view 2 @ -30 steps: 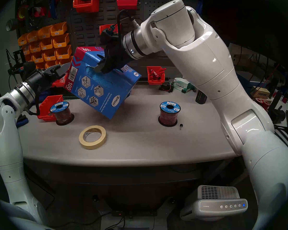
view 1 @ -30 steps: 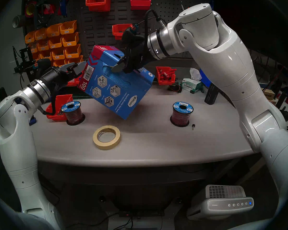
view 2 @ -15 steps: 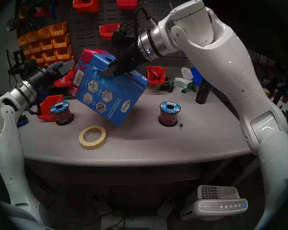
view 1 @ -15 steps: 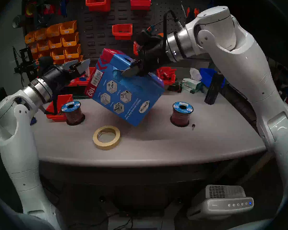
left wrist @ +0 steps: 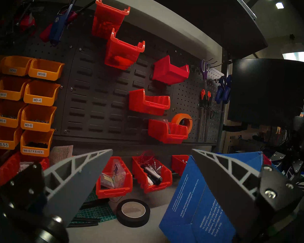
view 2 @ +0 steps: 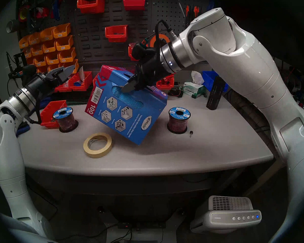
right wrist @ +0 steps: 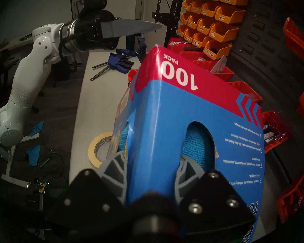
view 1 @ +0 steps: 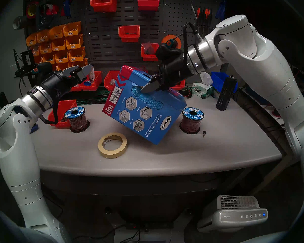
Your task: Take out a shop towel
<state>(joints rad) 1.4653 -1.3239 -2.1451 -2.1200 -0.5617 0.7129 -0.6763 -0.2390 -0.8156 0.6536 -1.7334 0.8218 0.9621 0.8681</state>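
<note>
My right claw (view 1: pixel 150 85) grips the tilted blue carton (view 1: pixel 144 107) above the desk (view 1: pixel 165 158), between two wire spools and beside a tape roll (view 1: pixel 112 145). The shop towel (view 1: pixel 147 98) lies inside, showing through a slot slanting down-right; my left claw (view 1: pixel 82 70) gapes empty nearby.

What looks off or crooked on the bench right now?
The blue carton is off the table, tilted on one corner, gripped at its top edge by the right gripper. The shop towel is inside, visible through the cutout. The left gripper is open, apart from it.
</note>
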